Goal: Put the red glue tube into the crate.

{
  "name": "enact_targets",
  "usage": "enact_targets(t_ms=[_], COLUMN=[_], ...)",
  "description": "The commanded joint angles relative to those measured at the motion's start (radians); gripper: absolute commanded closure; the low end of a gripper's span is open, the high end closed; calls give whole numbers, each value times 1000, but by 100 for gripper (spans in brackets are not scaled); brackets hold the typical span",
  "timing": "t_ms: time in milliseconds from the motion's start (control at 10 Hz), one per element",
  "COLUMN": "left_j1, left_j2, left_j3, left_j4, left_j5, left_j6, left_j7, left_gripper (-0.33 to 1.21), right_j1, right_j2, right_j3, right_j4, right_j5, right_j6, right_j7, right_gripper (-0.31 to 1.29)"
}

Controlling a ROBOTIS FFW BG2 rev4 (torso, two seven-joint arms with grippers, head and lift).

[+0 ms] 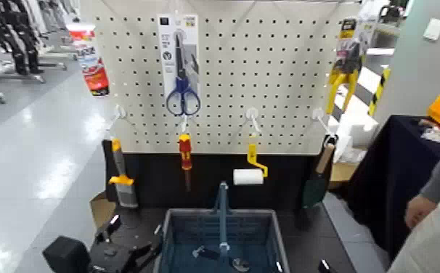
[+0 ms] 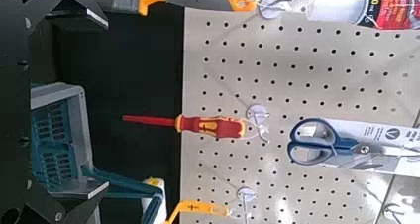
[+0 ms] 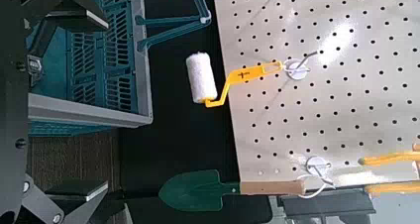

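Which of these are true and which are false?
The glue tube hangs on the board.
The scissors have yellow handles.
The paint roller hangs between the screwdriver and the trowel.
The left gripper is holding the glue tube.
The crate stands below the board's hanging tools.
1. The glue tube hangs on the board. True.
2. The scissors have yellow handles. False: their handles are blue.
3. The paint roller hangs between the screwdriver and the trowel. True.
4. The left gripper is holding the glue tube. False: it is open and empty, beside the crate.
5. The crate stands below the board's hanging tools. True.
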Motion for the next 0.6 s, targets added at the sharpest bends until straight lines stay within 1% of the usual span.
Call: enact_targets(t_ms=[100, 200, 400, 600], left_j1=[-48, -68, -109, -160], left_j2=[8, 17, 25, 46], left_j3=[55, 77, 129, 176], left_j4=[-40, -53, -76, -96], left_j5=[-4, -2, -1, 12], left_j6=[91, 122, 165, 220], left_j7=[-45, -65, -97, -149], left_gripper=[18, 18, 18, 18], right_j1=[-2, -2, -4, -5], right_j2=[2, 2, 0, 0], right_j3=[1, 1, 3, 3], right_j4=[3, 3, 5, 3], right_j5=[-2, -3, -5, -7], right_j6=[1, 1, 1, 1], right_j7=[0, 0, 0, 0], right_gripper=[18, 18, 18, 18])
